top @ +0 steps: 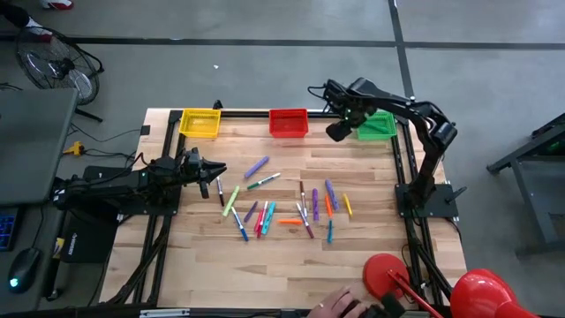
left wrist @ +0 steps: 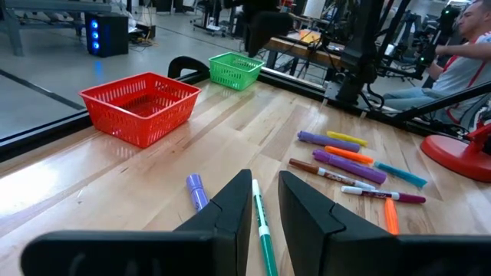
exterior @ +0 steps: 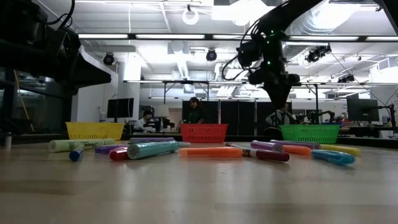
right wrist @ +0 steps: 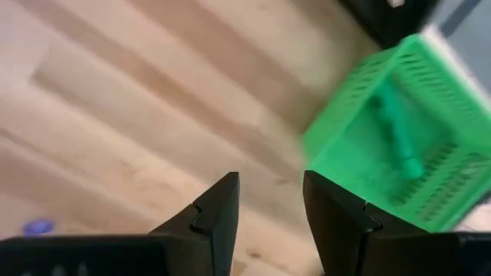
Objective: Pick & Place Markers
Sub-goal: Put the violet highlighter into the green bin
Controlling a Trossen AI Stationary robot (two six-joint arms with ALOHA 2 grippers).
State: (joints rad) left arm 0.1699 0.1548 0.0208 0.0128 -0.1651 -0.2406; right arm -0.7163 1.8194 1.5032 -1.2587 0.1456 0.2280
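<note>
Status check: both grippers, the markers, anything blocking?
Right gripper open, empty, beside green basket; a green marker inside. Left gripper empty over table's left. Markers loose mid-table. Nothing blocking.

a green marker [right wrist: 397,132] inside the green basket [right wrist: 337,146] is blurred; the basket's 3 o'clock side is cut off by the edge.

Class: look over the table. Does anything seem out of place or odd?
Nothing looks damaged. The markers lie scattered loose across the table instead of in the baskets; only the green basket shows one green marker inside.
</note>
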